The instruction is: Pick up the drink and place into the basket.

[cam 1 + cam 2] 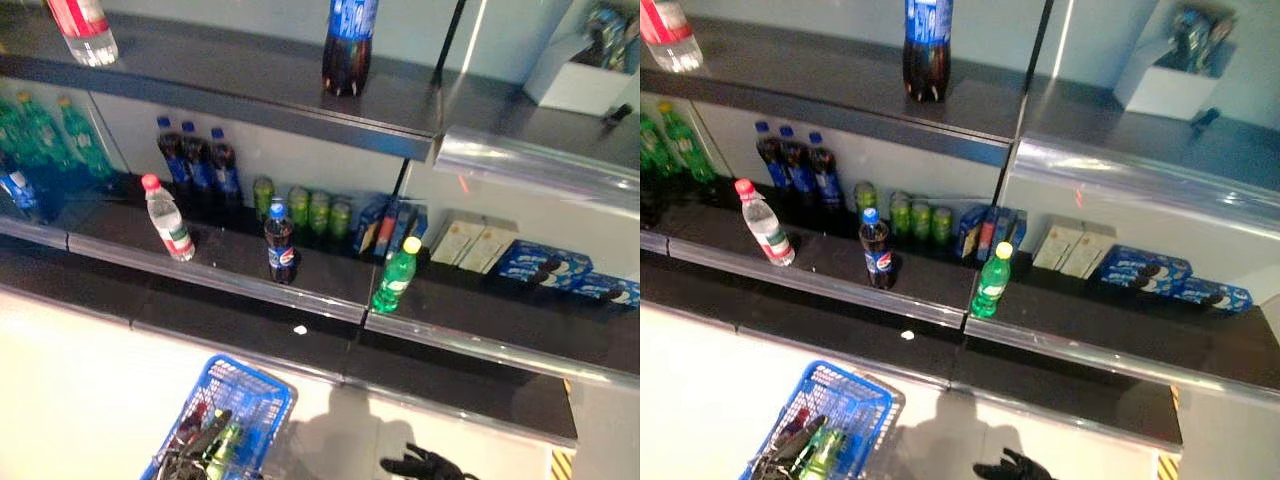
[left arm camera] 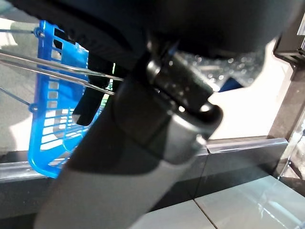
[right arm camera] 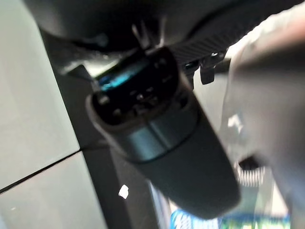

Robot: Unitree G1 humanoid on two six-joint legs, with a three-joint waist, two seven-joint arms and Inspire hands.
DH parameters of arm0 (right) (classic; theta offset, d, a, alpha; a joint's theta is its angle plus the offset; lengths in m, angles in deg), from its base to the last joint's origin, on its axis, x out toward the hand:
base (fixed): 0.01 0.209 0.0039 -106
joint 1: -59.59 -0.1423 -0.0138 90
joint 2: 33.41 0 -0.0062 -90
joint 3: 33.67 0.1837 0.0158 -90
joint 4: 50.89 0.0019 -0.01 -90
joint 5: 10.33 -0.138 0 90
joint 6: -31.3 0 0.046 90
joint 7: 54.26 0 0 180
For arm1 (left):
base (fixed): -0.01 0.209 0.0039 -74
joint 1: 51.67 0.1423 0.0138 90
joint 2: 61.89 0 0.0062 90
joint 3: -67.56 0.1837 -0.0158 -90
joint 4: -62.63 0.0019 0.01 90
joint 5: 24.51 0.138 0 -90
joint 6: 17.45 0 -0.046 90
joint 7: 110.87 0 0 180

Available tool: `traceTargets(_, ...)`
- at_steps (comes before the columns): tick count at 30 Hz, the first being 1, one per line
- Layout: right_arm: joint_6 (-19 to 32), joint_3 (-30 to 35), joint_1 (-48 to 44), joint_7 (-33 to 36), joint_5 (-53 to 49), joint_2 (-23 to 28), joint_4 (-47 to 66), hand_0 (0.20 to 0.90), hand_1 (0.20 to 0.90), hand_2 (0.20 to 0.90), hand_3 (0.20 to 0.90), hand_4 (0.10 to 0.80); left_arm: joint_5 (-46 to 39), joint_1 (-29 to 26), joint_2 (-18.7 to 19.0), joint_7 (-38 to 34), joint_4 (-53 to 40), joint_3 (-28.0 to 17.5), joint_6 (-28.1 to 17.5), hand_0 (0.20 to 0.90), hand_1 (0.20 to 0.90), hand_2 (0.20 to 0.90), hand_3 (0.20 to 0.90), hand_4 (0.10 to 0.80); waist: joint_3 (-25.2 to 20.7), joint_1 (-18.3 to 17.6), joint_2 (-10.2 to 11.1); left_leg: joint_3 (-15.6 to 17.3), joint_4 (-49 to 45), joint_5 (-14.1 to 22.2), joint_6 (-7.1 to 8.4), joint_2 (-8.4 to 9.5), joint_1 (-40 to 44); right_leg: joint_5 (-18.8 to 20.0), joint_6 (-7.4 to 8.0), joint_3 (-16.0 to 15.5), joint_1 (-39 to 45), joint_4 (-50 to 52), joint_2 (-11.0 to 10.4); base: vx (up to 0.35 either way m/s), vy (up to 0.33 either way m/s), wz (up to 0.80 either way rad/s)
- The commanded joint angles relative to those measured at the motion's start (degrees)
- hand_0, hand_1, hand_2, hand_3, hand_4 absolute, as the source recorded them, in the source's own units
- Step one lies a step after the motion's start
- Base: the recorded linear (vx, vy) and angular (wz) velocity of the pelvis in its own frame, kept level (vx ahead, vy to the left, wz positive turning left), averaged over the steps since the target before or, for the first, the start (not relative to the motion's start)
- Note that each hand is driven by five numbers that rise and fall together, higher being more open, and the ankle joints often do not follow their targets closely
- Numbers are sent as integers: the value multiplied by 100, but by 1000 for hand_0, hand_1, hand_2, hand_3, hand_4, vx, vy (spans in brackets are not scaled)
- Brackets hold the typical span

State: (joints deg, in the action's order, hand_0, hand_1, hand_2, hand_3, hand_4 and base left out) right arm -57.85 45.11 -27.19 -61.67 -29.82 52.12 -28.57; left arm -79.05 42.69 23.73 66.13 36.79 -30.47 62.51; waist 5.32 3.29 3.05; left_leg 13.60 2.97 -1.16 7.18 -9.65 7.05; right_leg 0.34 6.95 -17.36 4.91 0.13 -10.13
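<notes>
A water bottle with a red cap [image 1: 168,218], a cola bottle with a blue cap [image 1: 279,241] and a green bottle with a yellow cap [image 1: 396,275] stand near the front of the middle shelf [image 1: 230,262]. The blue basket [image 1: 250,392] hangs at the lower left, off the floor. My left hand [image 1: 186,461] is shut on its thin wire handles [image 2: 57,67]. A green drink [image 1: 226,443] lies inside it among dark items. My right hand [image 1: 425,465] is low over the floor, below the shelves, with its fingers relaxed and empty.
Cola bottles [image 1: 197,158], green cans [image 1: 305,207], green bottles [image 1: 45,135] and boxes [image 1: 470,243] line the back of the middle shelf. A large cola bottle [image 1: 348,45] and a red-labelled bottle [image 1: 82,30] stand on the top shelf. A dark lower ledge [image 1: 400,375] juts out below.
</notes>
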Motion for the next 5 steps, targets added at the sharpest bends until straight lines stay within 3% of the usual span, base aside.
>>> traceTargets(1,357,235,-155,314,517,82,-170,900,900,900,900,800,205,-35,-124,224,-139,-8,-253,300,300,300,200,100,125,44,-225,-116,-40,-247,50,-271,-230,219,321,-182,-5,99,-462,0,0,0)
traceTargets(5,438,274,-94,573,576,37,-261,900,900,900,900,800,248,-45,-138,288,-16,-19,-299,300,300,300,200,100,94,16,-252,-107,87,-280,57,-267,-200,226,329,-201,23,39,-443,-1,-2,-1)
